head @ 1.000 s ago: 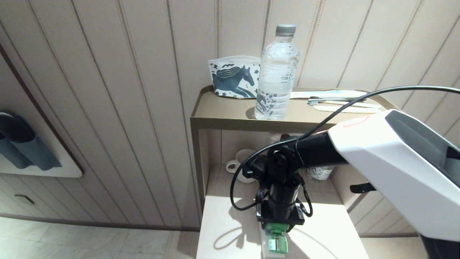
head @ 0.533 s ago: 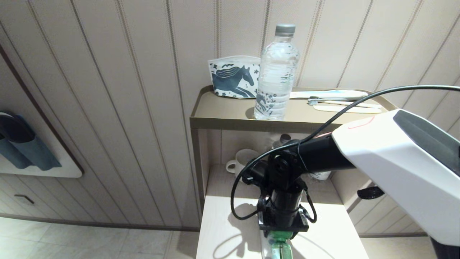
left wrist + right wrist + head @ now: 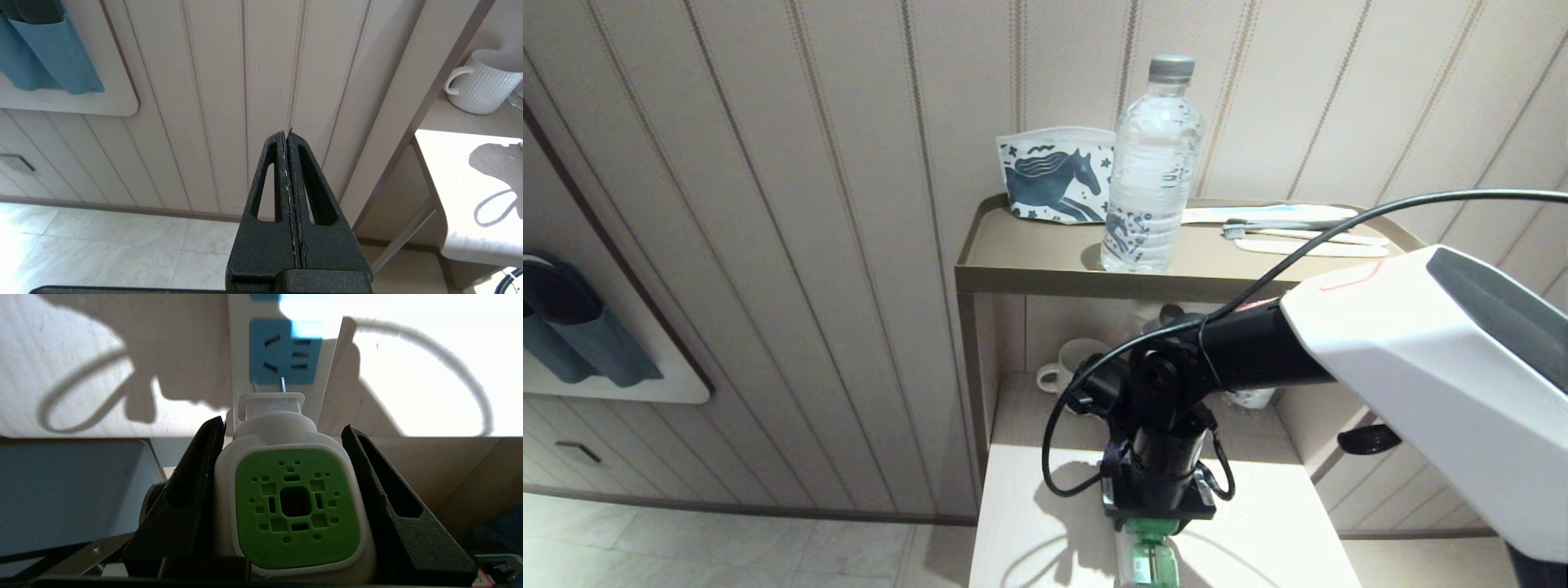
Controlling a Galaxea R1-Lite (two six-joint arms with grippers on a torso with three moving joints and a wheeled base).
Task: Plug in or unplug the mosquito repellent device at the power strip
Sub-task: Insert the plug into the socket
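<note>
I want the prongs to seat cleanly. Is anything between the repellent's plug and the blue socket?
Nothing visible. The right gripper holds the mosquito repellent device, its prongs bare just short of the power strip socket.

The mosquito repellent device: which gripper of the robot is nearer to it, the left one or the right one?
Right. The right gripper holds the mosquito repellent device between its fingers, just above the power strip. The left gripper is shut and empty, off beside the table, facing the wall.

Bright side light — hard cable shadows, glare on the tabletop (image 3: 429, 375).
</note>
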